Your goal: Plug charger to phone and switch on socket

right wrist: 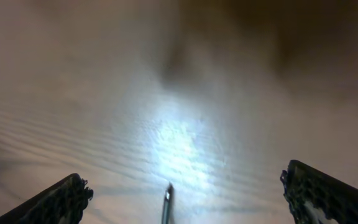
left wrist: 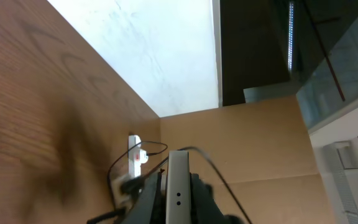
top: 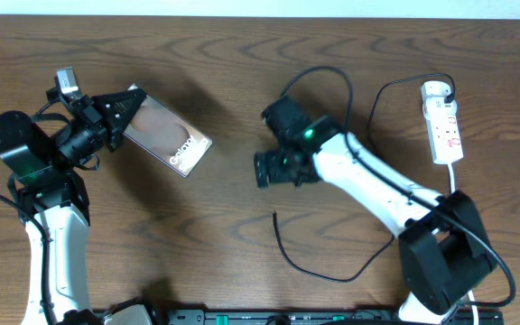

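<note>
The phone (top: 168,137) is held slanted in the air at the left, brown screen up. My left gripper (top: 123,112) is shut on its upper-left end; in the left wrist view the phone's pale edge (left wrist: 178,183) stands between the fingers. The charger's black cable (top: 328,275) curves across the table near the front, its free tip (top: 274,216) below my right gripper (top: 262,170). The right gripper is open and empty just above the table (right wrist: 182,186); a thin dark tip (right wrist: 168,199) shows between its fingers, touching neither. The white socket strip (top: 443,122) lies at the far right and also shows in the left wrist view (left wrist: 133,152).
Black cables loop behind the right arm (top: 332,77) and towards the socket's top end (top: 382,95). The white right arm (top: 377,190) crosses the right half of the table. A black bar (top: 287,316) runs along the front edge.
</note>
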Controlling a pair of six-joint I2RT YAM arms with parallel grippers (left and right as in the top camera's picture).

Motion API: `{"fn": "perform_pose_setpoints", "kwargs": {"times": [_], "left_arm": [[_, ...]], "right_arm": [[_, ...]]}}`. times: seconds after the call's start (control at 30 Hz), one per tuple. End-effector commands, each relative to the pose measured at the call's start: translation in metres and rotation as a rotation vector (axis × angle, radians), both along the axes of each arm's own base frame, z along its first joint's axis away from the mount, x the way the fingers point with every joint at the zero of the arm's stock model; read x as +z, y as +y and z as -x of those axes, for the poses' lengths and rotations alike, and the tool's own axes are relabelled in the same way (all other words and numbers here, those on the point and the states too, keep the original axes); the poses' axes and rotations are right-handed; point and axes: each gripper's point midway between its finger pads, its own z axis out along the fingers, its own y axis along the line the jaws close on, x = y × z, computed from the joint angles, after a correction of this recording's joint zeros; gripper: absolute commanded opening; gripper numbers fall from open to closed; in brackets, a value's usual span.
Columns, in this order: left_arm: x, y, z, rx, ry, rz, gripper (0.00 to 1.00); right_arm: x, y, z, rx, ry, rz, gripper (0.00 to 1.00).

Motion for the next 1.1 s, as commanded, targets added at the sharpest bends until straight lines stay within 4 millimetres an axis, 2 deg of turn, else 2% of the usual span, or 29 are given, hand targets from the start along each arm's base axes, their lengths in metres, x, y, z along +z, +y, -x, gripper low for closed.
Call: {"fn": "perform_pose_setpoints", "kwargs": {"times": [0.0, 0.13, 0.3, 0.53, 0.73, 0.87, 0.93, 1.07], "left_arm": [[0.005, -0.001, 0.003, -0.024, -0.030, -0.016, 0.07], [0.005, -0.003, 0.005, -0.043, -0.047, -0.030, 0.07], [0.005, -0.003, 0.007, -0.056, -0.076, -0.054, 0.07], [0.006, 0.015, 0.012, -0.037, -0.077, -0.050, 0.07], [0.006, 0.022, 0.016, -0.037, -0.078, -0.048, 0.07], [0.006, 0.022, 0.016, -0.037, -0.079, -0.048, 0.07], [0.006, 0.022, 0.016, -0.036, -0.079, -0.048, 0.07], [0.006, 0.023, 0.016, -0.034, -0.079, -0.049, 0.07]], "right_arm": [[-0.015, -0.009, 0.020, -0.052, 0.018, 0.074, 0.95], [-0.032, -0.013, 0.039, -0.062, 0.057, 0.099, 0.94], [-0.044, -0.020, 0.056, -0.061, 0.098, 0.127, 0.93], [-0.048, -0.011, 0.074, -0.046, 0.120, 0.141, 0.93], [-0.049, 0.000, 0.084, -0.039, 0.103, 0.145, 0.93], [-0.051, -0.001, 0.085, -0.056, 0.079, 0.165, 0.88], [-0.051, -0.002, 0.084, -0.065, 0.076, 0.169, 0.75], [-0.052, -0.005, 0.083, -0.095, 0.065, 0.185, 0.59]]}}
